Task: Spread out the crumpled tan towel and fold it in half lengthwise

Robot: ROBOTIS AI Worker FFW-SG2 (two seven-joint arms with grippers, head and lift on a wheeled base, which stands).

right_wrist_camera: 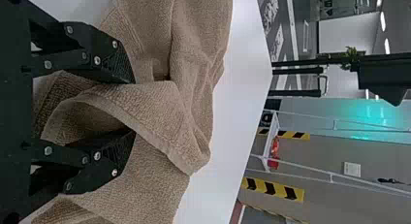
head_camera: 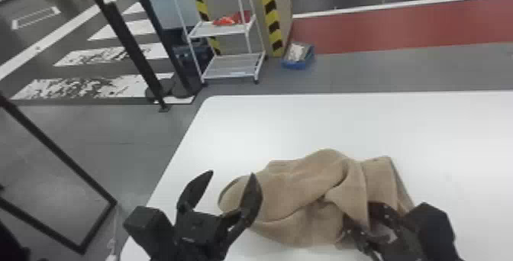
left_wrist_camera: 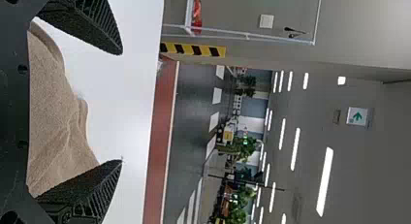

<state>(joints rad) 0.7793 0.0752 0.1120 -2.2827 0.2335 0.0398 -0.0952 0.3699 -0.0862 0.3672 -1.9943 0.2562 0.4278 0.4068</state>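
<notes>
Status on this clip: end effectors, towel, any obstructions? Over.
Left end effector open by towel; right end effector closing on a fold. Towel crumpled on table. Overlapping folds may hinder spreading.

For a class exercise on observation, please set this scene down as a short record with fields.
Towel: tan, crumpled in a heap, not yet folded
Surface: white table
Left gripper: at the towel's left end, fingers apart
Right gripper: at the towel's near right part, fingers apart, cloth between them
Beyond table: white shelf cart, blue bin on floor
</notes>
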